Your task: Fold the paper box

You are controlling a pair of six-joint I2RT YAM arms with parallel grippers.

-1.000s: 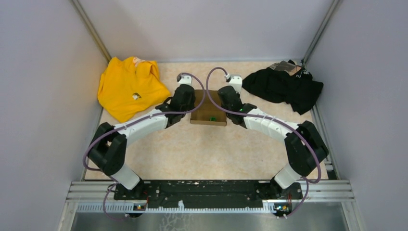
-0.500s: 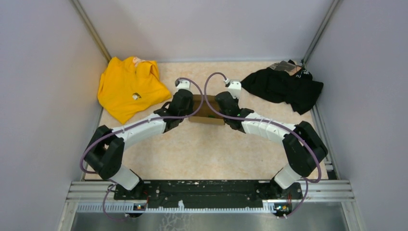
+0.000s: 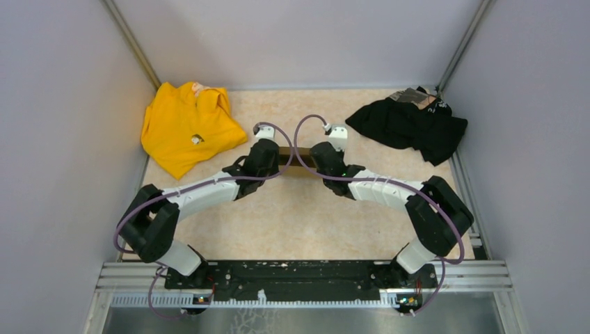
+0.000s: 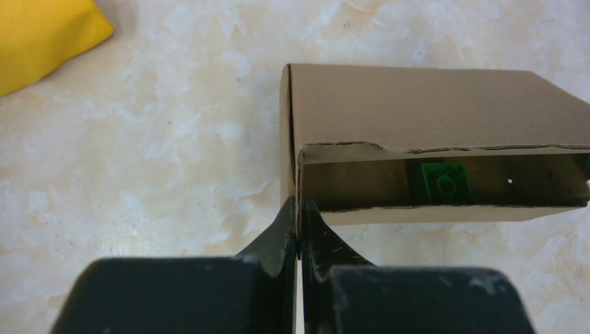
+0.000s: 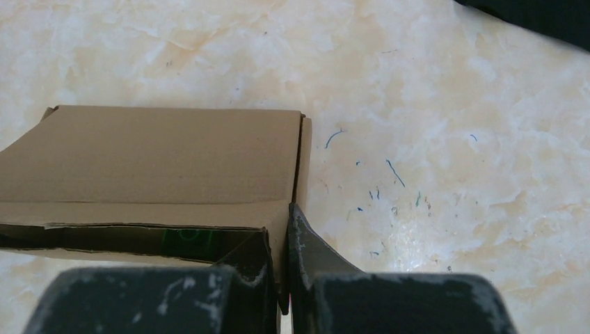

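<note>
- Pinch on the left side: the left gripper [image 4: 299,212] is closed down almost flat, with only a thin cardboard end wall of the paper box [image 4: 431,118] caught between the black fingers.
- Same on the other side: the right gripper [image 5: 286,226] is squeezed onto the opposite end wall of the paper box [image 5: 153,153], and a strip of cardboard can be seen sandwiched between the fingertips.
- The box is held from both ends at once. Its plain brown top panel is tipped over the body, and a dark slot is left open along the near edge.
- Through that slot a small green cube [image 4: 445,182] can be made out inside the box. From the right wrist it shows only as a faint green patch in the shadow.
- From above, the carton [image 3: 286,157] is mostly covered by the two wrists. Only a sliver of brown is visible between them, around the middle of the marbled beige tabletop [image 3: 292,216].
- A few small blue specks [image 5: 393,174] are scattered on the surface just beside the box's right end.
- Further out, a crumpled yellow garment [image 3: 186,125] is lying at the far left and a black garment [image 3: 410,129] at the far right, both well apart from the box.
- Purple cables [image 3: 285,139] are looped above each wrist.
</note>
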